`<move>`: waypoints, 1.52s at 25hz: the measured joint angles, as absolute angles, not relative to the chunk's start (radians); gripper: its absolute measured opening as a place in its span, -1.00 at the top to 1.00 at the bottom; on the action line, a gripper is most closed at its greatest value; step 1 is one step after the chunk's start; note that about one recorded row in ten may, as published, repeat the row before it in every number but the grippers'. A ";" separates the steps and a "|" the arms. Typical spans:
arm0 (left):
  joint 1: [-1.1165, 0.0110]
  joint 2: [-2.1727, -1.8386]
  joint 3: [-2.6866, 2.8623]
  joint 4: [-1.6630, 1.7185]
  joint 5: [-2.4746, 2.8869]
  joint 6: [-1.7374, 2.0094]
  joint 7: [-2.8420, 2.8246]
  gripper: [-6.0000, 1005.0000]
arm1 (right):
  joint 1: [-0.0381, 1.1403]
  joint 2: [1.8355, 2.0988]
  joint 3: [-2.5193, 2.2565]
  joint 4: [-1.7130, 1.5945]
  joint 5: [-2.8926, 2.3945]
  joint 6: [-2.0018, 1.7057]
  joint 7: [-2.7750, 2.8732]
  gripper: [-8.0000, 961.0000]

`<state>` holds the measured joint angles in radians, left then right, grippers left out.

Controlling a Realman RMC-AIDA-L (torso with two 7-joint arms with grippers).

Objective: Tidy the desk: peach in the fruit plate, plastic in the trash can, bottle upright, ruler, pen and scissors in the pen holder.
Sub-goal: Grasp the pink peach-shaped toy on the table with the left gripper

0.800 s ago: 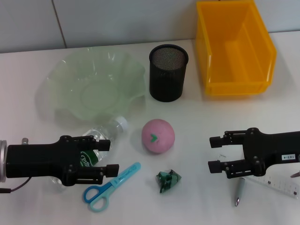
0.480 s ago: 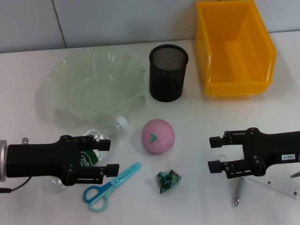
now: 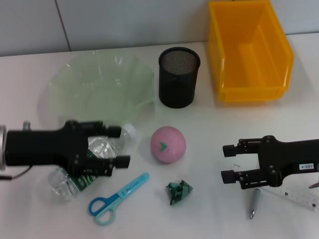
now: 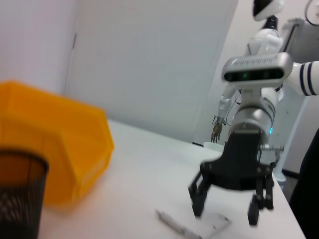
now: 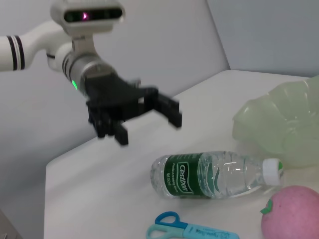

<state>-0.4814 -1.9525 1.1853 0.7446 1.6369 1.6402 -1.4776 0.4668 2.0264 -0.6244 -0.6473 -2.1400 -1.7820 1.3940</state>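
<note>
Bottle lying flat beneath open left pincer.

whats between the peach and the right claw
Bare white table: in the head view nothing lies between the peach and the open right claw; the crumpled green plastic sits nearer the robot, off that line.

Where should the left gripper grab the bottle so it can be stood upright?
Probably across the labelled middle of the bottle, coming down from above. It lies flat on its side with its white cap toward the peach, so the round body is exposed. The open left gripper hangs over it.
</note>
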 joint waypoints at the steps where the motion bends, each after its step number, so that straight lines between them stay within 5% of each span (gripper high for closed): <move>1: -0.484 -1.954 1.184 0.755 1.637 1.640 -1.477 -0.60 | 0.467 2.026 -0.624 -0.647 -2.140 -1.782 1.394 -0.59; 8: -0.572 -1.980 1.140 0.852 1.733 1.614 -1.474 -0.60 | 0.463 2.026 -0.617 -0.647 -2.141 -1.787 1.398 -0.59; 16: -0.778 -2.058 1.095 0.907 2.052 1.550 -1.471 -0.60 | 0.454 2.024 -0.615 -0.647 -2.140 -1.789 1.399 -0.59; 38: -0.897 -2.079 1.432 0.831 2.149 1.288 -1.519 -0.61 | 0.457 2.017 -0.615 -0.647 -2.143 -1.783 1.411 -0.59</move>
<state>-0.8971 -2.0787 1.4321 0.8311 2.1490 1.2879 -1.5194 0.4569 2.0172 -0.6151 -0.6473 -2.1430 -1.7832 1.4113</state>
